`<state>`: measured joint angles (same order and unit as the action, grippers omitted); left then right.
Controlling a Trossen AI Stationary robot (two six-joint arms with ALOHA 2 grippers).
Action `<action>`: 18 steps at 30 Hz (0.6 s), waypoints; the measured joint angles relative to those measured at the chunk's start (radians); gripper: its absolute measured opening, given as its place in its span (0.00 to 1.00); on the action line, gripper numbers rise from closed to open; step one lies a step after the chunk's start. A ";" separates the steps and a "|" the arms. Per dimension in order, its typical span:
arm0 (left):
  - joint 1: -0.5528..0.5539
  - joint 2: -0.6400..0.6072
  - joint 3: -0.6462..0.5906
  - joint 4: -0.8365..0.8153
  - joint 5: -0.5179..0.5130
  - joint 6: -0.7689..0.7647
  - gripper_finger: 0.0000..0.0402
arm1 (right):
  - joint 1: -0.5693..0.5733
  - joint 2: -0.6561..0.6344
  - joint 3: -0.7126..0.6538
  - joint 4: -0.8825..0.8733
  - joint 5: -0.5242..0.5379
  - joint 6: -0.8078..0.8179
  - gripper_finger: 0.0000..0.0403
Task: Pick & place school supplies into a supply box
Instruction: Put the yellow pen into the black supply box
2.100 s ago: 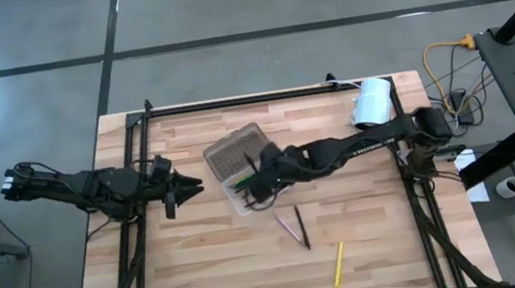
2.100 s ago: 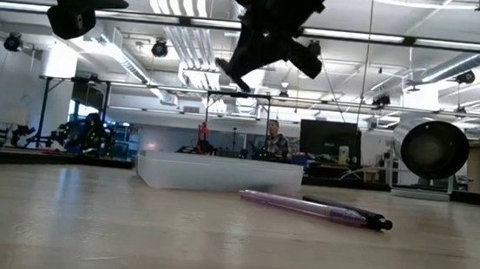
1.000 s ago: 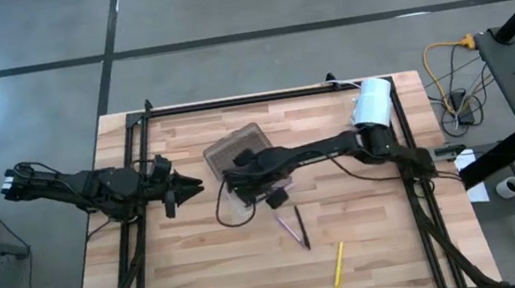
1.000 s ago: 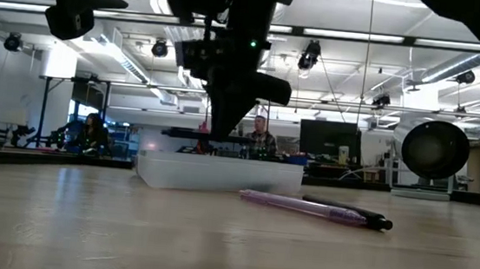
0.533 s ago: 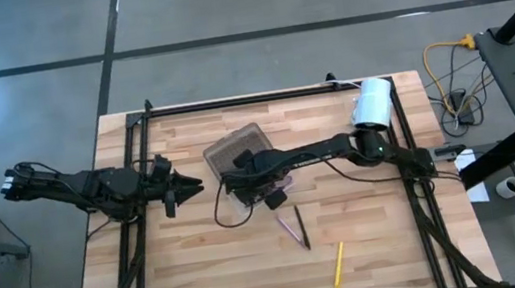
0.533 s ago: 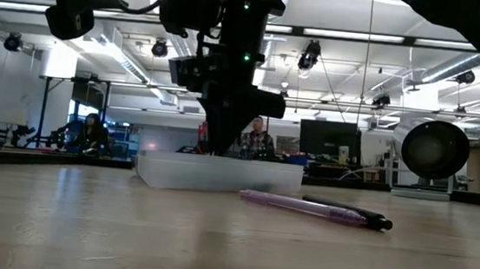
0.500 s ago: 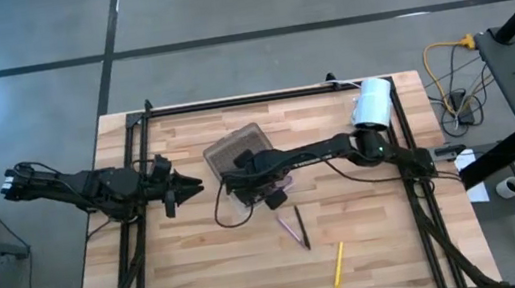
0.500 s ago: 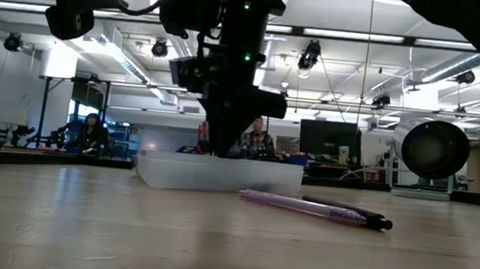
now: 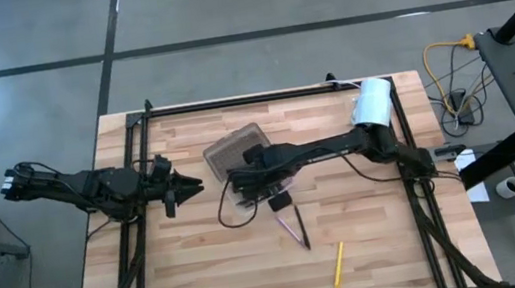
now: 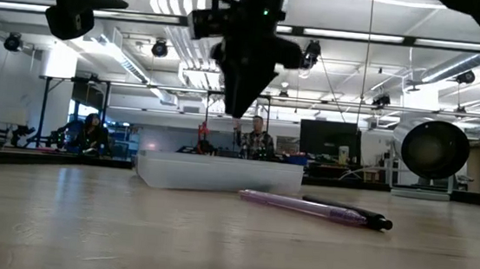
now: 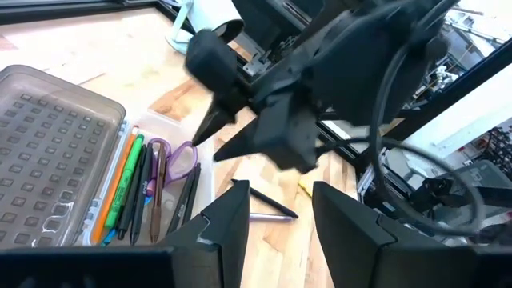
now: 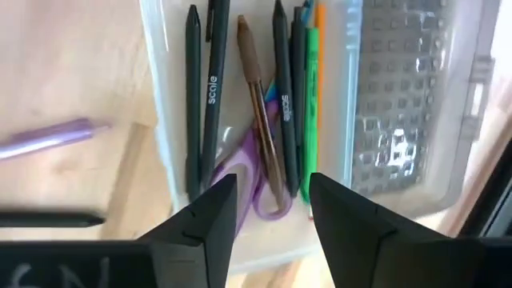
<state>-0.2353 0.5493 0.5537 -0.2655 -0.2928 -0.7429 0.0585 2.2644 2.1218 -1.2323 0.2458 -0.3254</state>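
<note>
The supply box [image 9: 236, 159] lies open at the table's middle, its dark textured lid [image 12: 400, 96] folded out beside the clear tray. In the tray lie several pens [image 12: 210, 104], a green one [image 11: 128, 188] and purple-handled scissors [image 12: 260, 188]. My right gripper [image 12: 272, 216] hangs open above the tray [image 10: 240, 108], touching nothing. A purple pen [image 9: 289, 225], a dark pen [image 9: 302, 231] and a yellow pencil [image 9: 338, 264] lie on the table nearer the front. My left gripper [image 9: 193, 185] waits open left of the box.
A white roll [image 9: 371, 103] lies at the back right corner. A black frame rail [image 9: 241, 99] runs along the far edge. In the low view, people sit in the room beyond the table [image 10: 257, 143]. Bare wood spreads across the near left part [image 9: 185, 275].
My right gripper has risen from just above the box's tray to well above it. The dark pen it held level over the tray a second ago no longer shows between its fingers. The box and the loose pens on the table have stayed put.
</note>
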 joint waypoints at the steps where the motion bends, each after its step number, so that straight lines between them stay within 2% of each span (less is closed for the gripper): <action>1: 0.000 0.000 0.000 0.000 0.000 0.000 0.30 | 0.002 -0.012 -0.005 -0.004 -0.009 0.024 0.36; 5: 0.000 0.000 0.000 0.000 0.000 0.000 0.30 | 0.017 -0.077 -0.056 -0.011 -0.068 0.122 0.34; 9: 0.000 0.000 0.000 0.000 0.000 0.000 0.30 | 0.051 -0.128 -0.148 -0.018 -0.075 0.215 0.33; 13: 0.000 0.001 0.000 0.000 0.000 0.000 0.30 | 0.097 -0.185 -0.277 -0.015 -0.121 0.322 0.33; 18: 0.000 0.001 0.000 0.000 0.002 0.000 0.30 | 0.183 -0.273 -0.467 0.059 -0.125 0.494 0.33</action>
<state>-0.2352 0.5503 0.5537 -0.2657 -0.2905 -0.7425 0.2417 1.9917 1.6547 -1.1735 0.1210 0.1689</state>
